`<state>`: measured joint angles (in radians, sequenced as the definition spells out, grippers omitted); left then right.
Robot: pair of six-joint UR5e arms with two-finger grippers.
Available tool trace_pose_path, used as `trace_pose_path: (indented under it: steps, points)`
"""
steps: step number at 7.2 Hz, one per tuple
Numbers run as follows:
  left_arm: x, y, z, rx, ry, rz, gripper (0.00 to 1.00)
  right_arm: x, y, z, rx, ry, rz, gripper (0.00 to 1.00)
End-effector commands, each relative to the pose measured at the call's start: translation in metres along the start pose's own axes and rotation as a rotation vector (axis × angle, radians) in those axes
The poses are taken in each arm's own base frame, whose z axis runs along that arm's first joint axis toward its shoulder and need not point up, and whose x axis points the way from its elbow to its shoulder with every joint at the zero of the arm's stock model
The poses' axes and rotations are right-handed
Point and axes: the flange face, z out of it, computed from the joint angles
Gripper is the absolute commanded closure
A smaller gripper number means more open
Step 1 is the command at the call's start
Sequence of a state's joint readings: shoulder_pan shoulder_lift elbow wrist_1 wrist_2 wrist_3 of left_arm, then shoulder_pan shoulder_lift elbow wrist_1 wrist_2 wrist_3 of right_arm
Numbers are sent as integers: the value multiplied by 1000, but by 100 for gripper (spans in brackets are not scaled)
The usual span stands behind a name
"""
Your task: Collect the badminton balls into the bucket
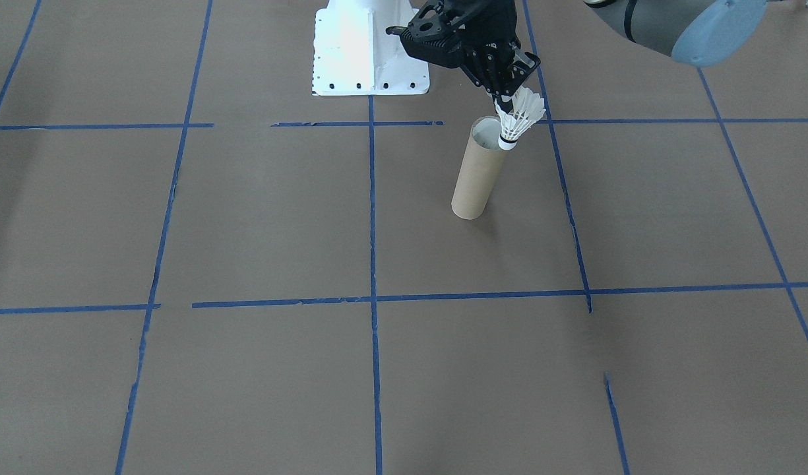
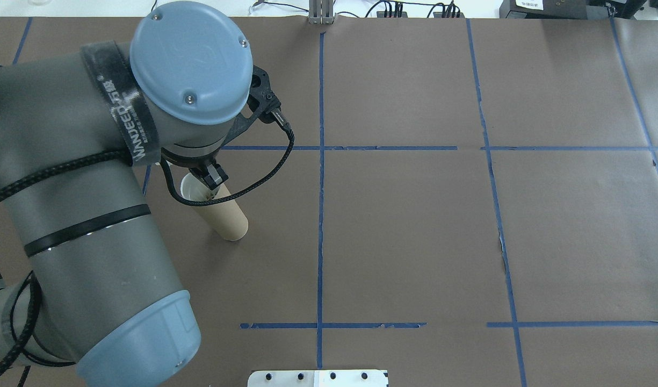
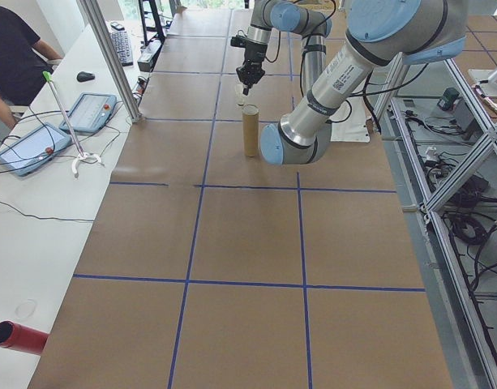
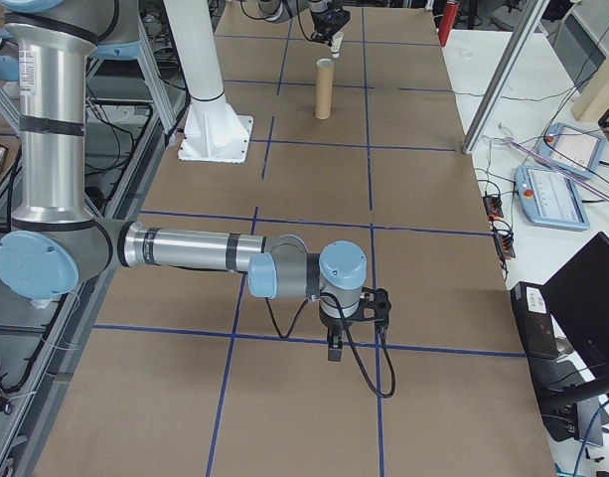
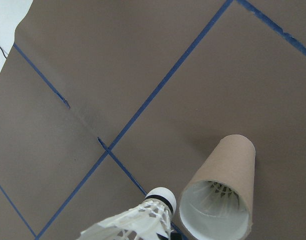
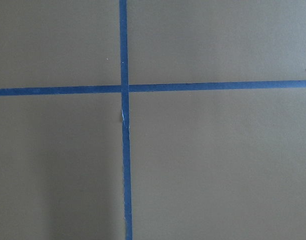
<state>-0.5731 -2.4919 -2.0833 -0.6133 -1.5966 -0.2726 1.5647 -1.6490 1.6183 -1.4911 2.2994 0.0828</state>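
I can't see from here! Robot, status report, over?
Left gripper shut on shuttlecock, cork down beside cardboard tube mouth. Feathers visible inside tube. Right gripper idle, state unclear. Nothing blocking.

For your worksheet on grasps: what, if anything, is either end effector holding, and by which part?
The left end effector grips the shuttlecock by its feather skirt, cork tip down.

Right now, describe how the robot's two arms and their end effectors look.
Both arms are grey metal tubes with pale blue round joint caps. The left arm wears a black strap printed with white lettering, black bands and a braided black cable looping to its wrist. Its black end effector is a skeletal two-finger linkage. The right arm carries black rings, a cable and a black end effector.
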Motion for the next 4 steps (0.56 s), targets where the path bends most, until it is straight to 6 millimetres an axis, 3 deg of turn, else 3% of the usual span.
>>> trace_pose_path:
  steps: [1,4]
  points:
    - [11,4,-2,3,13,21,100,0,0,0,0,0,0,0]
    - [26,8,4,-29,19,50,100,0,0,0,0,0,0,0]
